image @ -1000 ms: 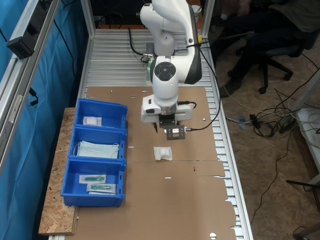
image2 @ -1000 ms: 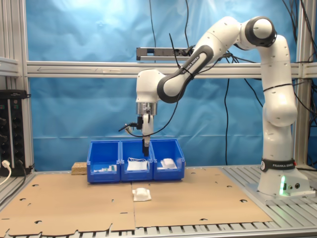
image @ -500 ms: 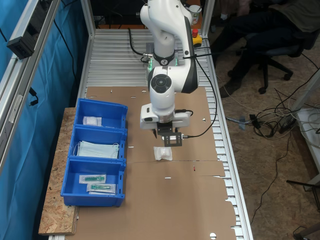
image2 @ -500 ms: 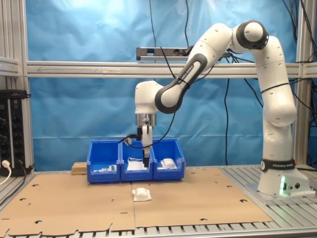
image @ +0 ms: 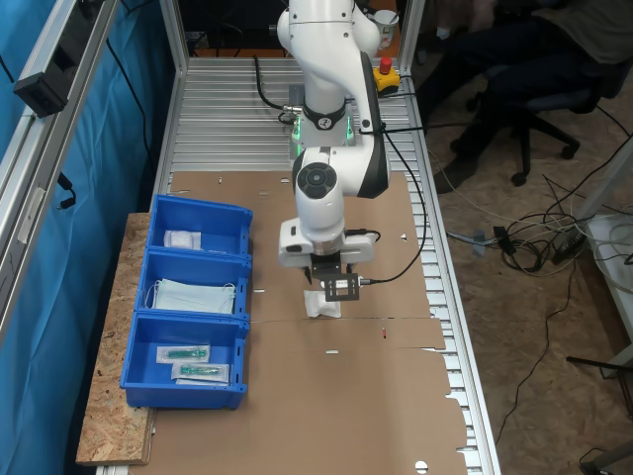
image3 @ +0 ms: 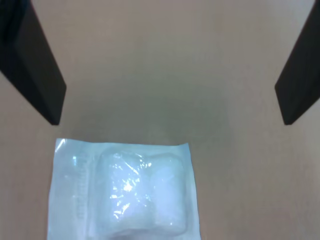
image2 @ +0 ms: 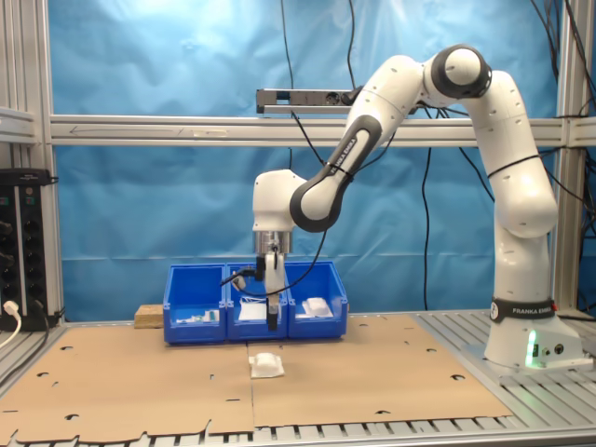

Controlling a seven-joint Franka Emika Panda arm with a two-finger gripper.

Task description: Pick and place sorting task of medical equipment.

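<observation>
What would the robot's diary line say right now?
phase: approach | gripper: open, above white gauze packet | packet: flat on cardboard | blue bins: beside

light: even, bright | wrist view: blurring softly, glare glinting on packet wrap [image3: 125,187] | shadows: lying faint

The arm [image2: 410,112] was glossy white with rounded links and dark grey joint rings. A black cable ran along it to the wrist. A green indicator lit its base [image2: 533,346]. The fingers [image3: 35,65] were matte black, flat-sided.
</observation>
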